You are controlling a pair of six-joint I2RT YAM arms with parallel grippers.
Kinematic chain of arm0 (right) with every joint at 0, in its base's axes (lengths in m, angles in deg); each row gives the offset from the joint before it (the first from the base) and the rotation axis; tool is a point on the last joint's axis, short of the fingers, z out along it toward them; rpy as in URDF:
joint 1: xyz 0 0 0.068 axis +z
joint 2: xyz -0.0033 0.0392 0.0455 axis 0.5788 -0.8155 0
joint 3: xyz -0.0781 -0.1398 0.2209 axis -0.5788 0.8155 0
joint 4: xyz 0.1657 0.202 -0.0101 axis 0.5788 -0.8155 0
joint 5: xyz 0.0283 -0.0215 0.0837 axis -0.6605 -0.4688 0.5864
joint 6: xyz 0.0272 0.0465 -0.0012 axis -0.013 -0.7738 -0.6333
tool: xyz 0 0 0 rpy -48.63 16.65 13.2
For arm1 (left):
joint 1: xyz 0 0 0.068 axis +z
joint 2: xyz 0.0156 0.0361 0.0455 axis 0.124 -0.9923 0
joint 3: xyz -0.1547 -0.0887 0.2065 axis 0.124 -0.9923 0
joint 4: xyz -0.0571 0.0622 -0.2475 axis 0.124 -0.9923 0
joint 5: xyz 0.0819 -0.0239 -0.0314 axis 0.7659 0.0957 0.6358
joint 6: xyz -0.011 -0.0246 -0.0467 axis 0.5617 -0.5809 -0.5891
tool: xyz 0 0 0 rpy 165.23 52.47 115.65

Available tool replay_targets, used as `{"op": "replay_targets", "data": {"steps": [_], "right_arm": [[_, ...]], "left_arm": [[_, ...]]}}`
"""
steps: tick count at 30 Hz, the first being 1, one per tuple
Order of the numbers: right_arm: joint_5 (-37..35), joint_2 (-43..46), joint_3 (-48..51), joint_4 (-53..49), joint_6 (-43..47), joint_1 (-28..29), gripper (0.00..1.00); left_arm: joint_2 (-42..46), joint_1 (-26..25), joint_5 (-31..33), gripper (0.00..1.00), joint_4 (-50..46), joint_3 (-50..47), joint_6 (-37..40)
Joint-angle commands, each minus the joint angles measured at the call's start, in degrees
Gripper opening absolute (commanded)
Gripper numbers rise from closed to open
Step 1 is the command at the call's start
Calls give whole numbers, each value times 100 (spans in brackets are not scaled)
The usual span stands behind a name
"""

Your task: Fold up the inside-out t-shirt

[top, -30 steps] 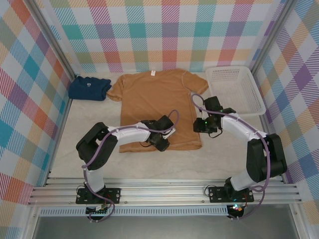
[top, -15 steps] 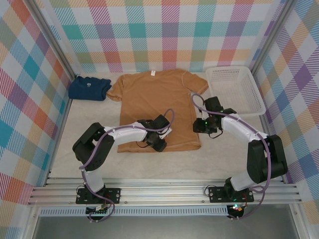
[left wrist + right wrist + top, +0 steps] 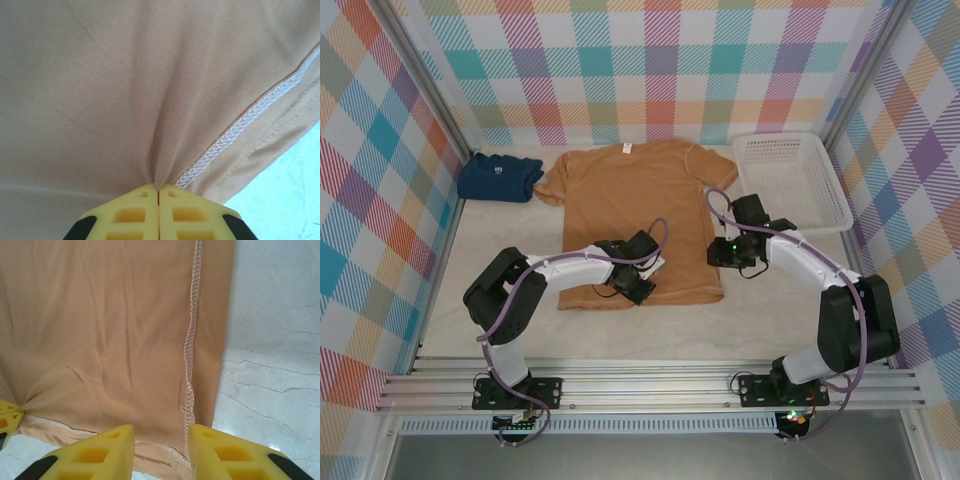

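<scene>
The tan inside-out t-shirt [image 3: 630, 205] lies flat on the table, its white neck tag at the far edge. My left gripper [image 3: 626, 289] is at the bottom hem, shut, with a pinch of tan fabric [image 3: 125, 75] between its yellow fingertips [image 3: 145, 200], just beside the white hem stitching. My right gripper [image 3: 719, 261] hovers over the shirt's lower right corner. It stands open [image 3: 161, 445], its fingers straddling the side seam of the shirt [image 3: 100, 330], nothing between them.
A folded navy shirt [image 3: 498, 176] lies at the back left. A white plastic basket [image 3: 790, 180] stands at the back right. Bare pale tabletop [image 3: 275, 340] lies right of the shirt, and checked walls close in the sides.
My left gripper has slid slightly left along the hem with the fabric pinched, bunching it a little. The right gripper has barely moved.
</scene>
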Motion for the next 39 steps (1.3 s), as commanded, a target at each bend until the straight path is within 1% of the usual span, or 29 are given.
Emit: {"op": "replay_targets", "data": {"steps": [1, 6, 9, 12, 16, 20, 23, 29, 30, 39], "right_arm": [[355, 317, 189, 30, 114, 34, 34], [752, 680, 579, 441, 204, 453, 35], [1006, 690, 736, 749, 106, 717, 36], [1054, 539, 727, 858, 53, 943, 35], [973, 390, 644, 824, 37, 1008, 35], [940, 364, 630, 795, 42, 1008, 35], [882, 354, 620, 756, 49, 1008, 35], [798, 363, 620, 692, 82, 1008, 35], [789, 365, 625, 689, 86, 1008, 34], [756, 337, 638, 674, 90, 1009, 34]], "left_arm": [[424, 142, -263, 10, -36, -109, -163], [604, 382, -720, 12, 151, -303, -326], [583, 482, -933, 15, 202, -347, -396], [516, 548, -934, 17, 141, -330, -383], [456, 600, -819, 20, -4, -321, -310], [452, 554, -1150, 32, -27, -366, -241], [360, 457, -1059, 36, -51, -405, -228], [62, 281, -971, 34, -202, -317, -184], [32, 261, -962, 33, -203, -304, -180], [-20, 237, -907, 8, -282, -209, -134]]}}
